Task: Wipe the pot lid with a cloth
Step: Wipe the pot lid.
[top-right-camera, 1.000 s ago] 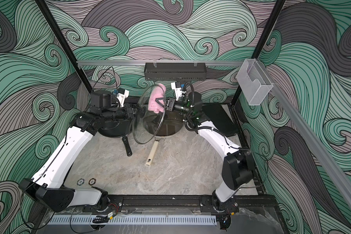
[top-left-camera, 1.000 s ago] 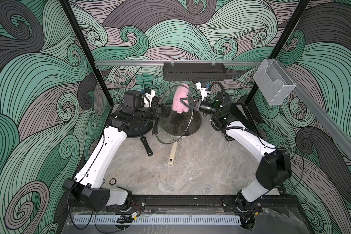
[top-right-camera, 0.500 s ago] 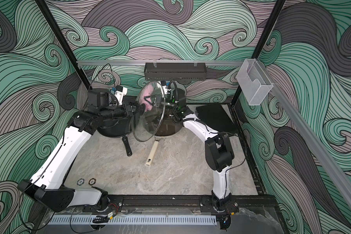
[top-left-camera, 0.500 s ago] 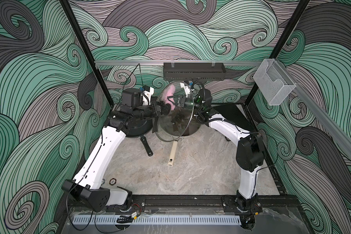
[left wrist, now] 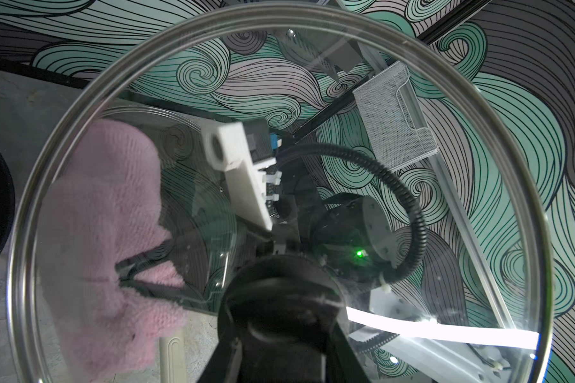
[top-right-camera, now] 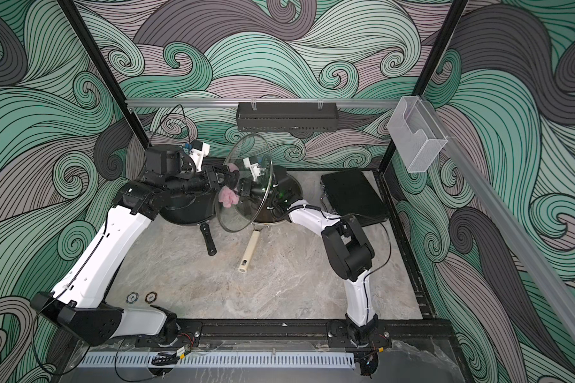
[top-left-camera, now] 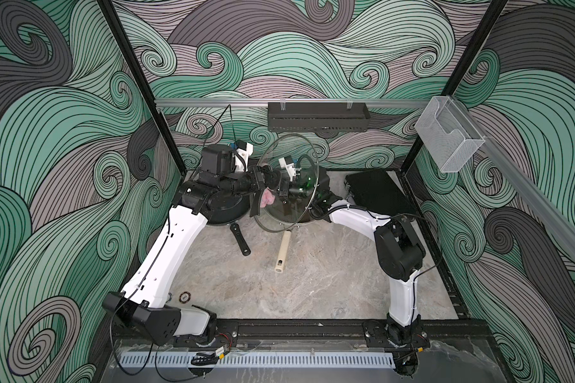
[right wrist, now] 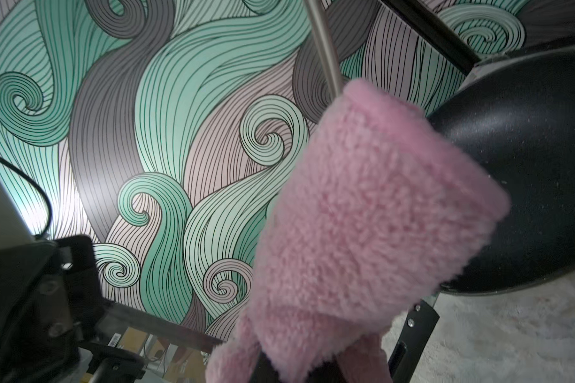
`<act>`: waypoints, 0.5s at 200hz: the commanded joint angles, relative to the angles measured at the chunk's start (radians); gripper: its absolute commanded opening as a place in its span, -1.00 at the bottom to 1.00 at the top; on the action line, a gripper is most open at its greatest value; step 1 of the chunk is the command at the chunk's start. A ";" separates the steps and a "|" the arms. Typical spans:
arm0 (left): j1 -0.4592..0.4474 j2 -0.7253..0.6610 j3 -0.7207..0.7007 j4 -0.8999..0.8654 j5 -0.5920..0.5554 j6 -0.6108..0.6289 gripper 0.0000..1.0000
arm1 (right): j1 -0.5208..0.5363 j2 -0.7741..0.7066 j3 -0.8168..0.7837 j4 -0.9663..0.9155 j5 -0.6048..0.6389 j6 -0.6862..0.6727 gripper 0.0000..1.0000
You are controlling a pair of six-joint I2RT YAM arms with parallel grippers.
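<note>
The pot lid is clear glass with a metal rim, held upright on edge above the pans. My left gripper is shut on its black knob. The cloth, fluffy and pink, lies against the lid's other face, low and towards the left arm. My right gripper is shut on it. In the left wrist view the cloth shows through the glass with dark fingers pinching it. In the right wrist view the cloth fills the middle and hides the jaws.
A black pan with a black handle sits under the left arm. A second pan with a cream handle is below the lid. A black case lies back right. A black shelf and a clear holder hang on the walls.
The right gripper has carried the cloth from the lid's upper part down and towards the left arm, with its elbow folding in. The left gripper has kept hold of the lid.
</note>
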 commanded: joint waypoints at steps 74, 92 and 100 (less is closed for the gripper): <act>-0.017 -0.020 0.075 0.192 -0.083 0.031 -1.00 | 0.031 -0.342 -0.315 0.061 0.008 0.006 -1.00; -0.016 -0.018 0.067 0.189 -0.109 0.042 -1.00 | 0.029 -0.431 -0.363 0.003 0.018 -0.029 -1.00; -0.016 -0.015 0.067 0.187 -0.112 0.045 -1.00 | 0.026 -0.468 -0.377 -0.035 0.024 -0.051 -1.00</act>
